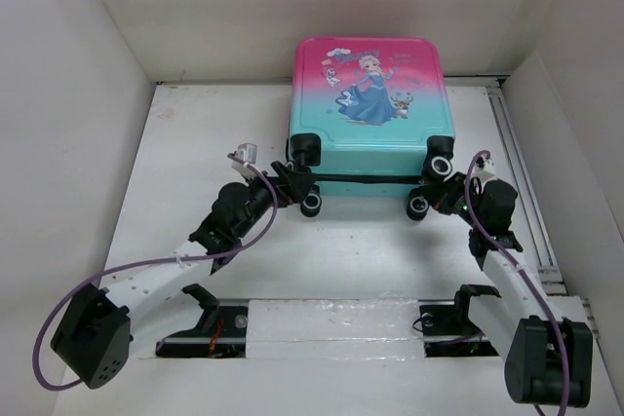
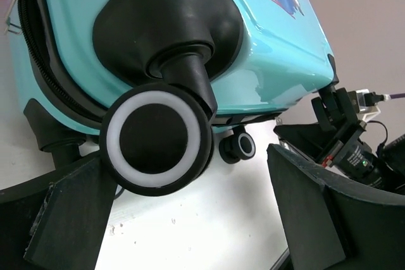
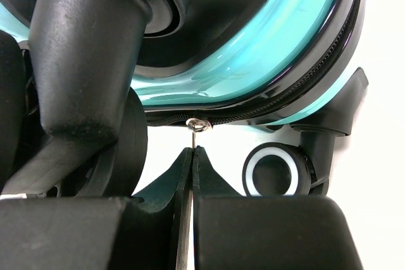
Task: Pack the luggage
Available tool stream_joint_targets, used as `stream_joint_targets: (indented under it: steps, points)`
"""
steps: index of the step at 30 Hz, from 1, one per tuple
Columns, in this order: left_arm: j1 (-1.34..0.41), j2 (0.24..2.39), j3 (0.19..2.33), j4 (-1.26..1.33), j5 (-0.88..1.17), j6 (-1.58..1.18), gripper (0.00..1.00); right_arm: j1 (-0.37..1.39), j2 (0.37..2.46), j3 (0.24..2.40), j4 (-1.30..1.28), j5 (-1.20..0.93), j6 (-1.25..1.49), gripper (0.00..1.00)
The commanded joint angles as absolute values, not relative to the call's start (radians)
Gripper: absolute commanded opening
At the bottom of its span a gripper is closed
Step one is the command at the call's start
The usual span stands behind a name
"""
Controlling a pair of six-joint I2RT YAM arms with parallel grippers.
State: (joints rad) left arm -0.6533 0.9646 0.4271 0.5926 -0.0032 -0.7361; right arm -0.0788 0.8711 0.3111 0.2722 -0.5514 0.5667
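One luggage [image 1: 369, 94], seemingly in right pincer [image 3: 193, 151]

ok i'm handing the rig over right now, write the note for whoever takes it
Left gripper: open, at the luggage's left corner, with a black wheel between its jaws, not clamped.
Right gripper: shut on the zipper pull, at the wheel end near the right corner.
Luggage: lying flat on the table, printed side up, wheels toward the arms.
Done: shell halves are together and the pull is pinched.
Left: probably draw the zip round to close it. How far it already runs cannot be told from these views.
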Motion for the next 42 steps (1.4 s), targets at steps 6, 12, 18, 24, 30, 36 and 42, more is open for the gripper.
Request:
stream_joint_targets:
  steps: [6, 12, 18, 24, 30, 36, 42]
  points:
    - [-0.65, 1.011, 0.515, 0.636, -0.058, -0.716, 0.9, -0.06, 0.835, 0.319, 0.422, -0.65, 0.561, 0.0]
    - [-0.65, 1.103, 0.505, 0.769, -0.048, -0.73, 0.83, -0.051, 0.825, 0.31, 0.413, -0.66, 0.552, 0.0]
    - [-0.65, 1.121, 0.506, 0.801, -0.025, -0.739, 0.49, -0.051, 0.816, 0.31, 0.403, -0.66, 0.552, 0.0]
    - [-0.65, 1.103, 0.495, 0.801, 0.026, -0.773, 0.0, -0.04, 0.825, 0.31, 0.403, -0.67, 0.552, 0.0]
    - [-0.66, 1.124, 0.534, 0.864, 0.106, -0.844, 0.0, 0.144, 0.799, 0.342, 0.31, -0.539, 0.483, 0.0]
    - [-0.701, 1.21, 0.587, 0.958, 0.116, -0.919, 0.0, 0.508, 0.585, 0.259, 0.308, 0.009, 0.575, 0.0]
    - [-0.773, 1.279, 0.623, 1.002, 0.127, -0.937, 0.0, 0.733, 0.766, 0.271, 0.468, 0.232, 0.539, 0.0]
